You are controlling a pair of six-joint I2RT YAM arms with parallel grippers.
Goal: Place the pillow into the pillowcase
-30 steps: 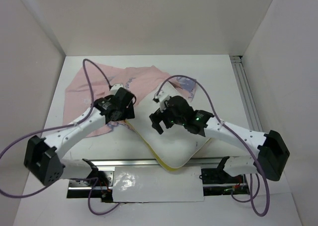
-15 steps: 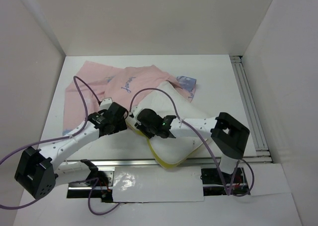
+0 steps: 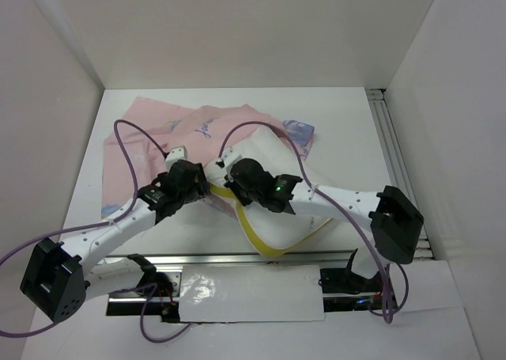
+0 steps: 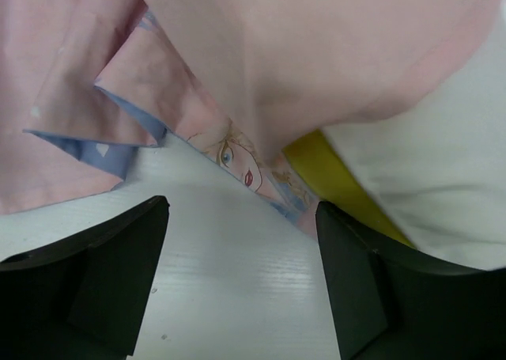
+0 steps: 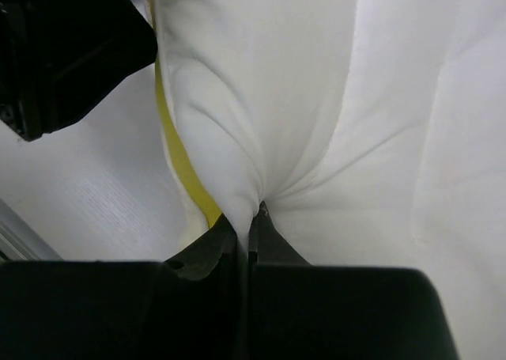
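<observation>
The white desk (image 3: pixel 348 138) carries everything. The pillowcase (image 3: pixel 150 138) lies rumpled across its far-left part, pale pink side up, with a small blue corner showing at its right end. The pillow (image 3: pixel 273 225) sits toward the middle of the near edge, white and plump. Its far-left corner is tucked under the pink cloth, and its yellow strip (image 5: pixel 178 150) runs along the left side down to the near corner.

Both arms reach in from the near edge and meet where the pillow and pillowcase overlap. The right gripper (image 5: pixel 251 217) has its fingers pressed together, pinching a puckered fold of the pillow's white fabric just beside the yellow strip. The left gripper (image 4: pixel 241 210) is low over bare desk with its fingers spread wide and nothing between them. Just ahead of its tips lies the folded edge of the pillowcase. There a printed face (image 4: pixel 237 158) shows on the pink fabric, next to the pillow's yellow corner.
</observation>
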